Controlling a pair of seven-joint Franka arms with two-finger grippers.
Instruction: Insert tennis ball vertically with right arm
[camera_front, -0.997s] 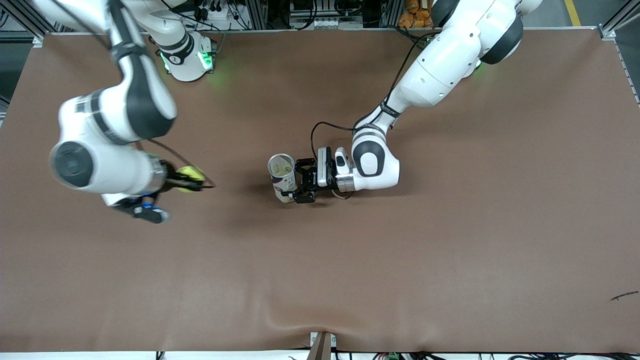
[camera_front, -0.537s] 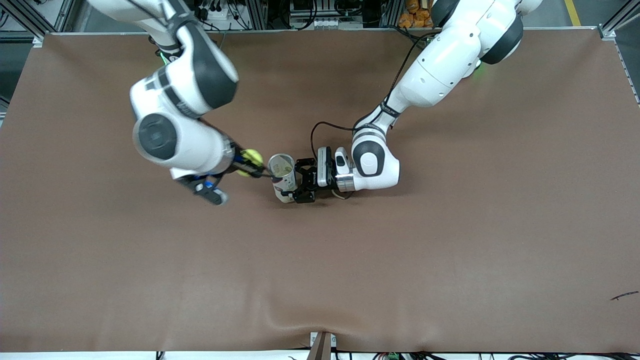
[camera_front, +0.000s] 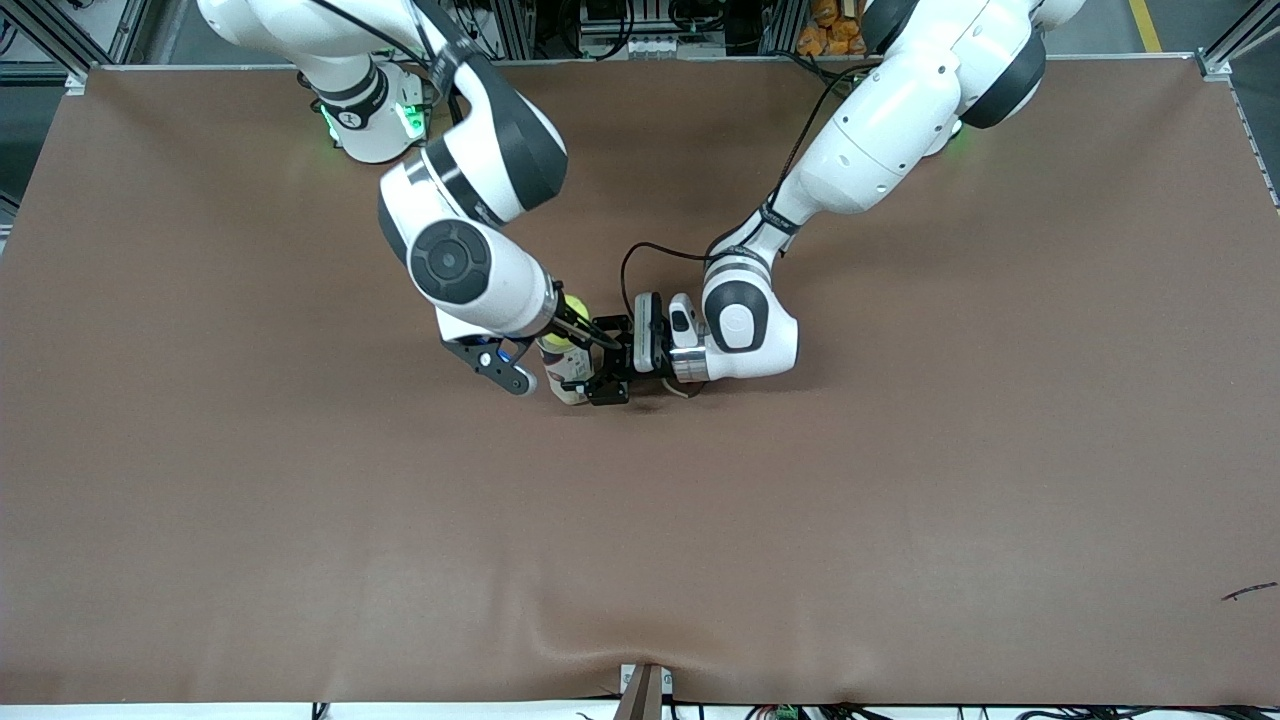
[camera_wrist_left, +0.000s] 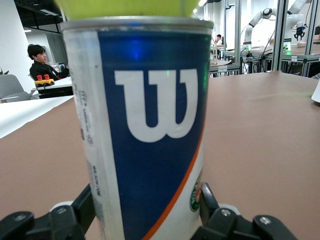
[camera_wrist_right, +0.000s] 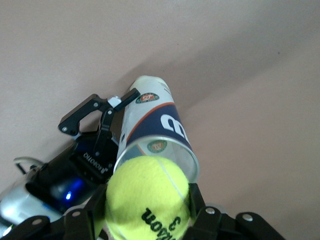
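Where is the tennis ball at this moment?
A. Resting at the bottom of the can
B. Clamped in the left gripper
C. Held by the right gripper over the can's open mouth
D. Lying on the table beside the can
C: the right gripper grips the tennis ball just above the can, which the left gripper steadies upright.

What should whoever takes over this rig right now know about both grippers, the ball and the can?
Right gripper: shut on the yellow-green felt tennis ball, over the mouth of the can.
Left gripper: fingers on either side of the upright blue-and-white cylindrical ball can about halfway up, steadying it on the brown table mid-table.
Done: ball carried to the can's open top.
Left: lower it in vertically, release, withdraw the right arm.
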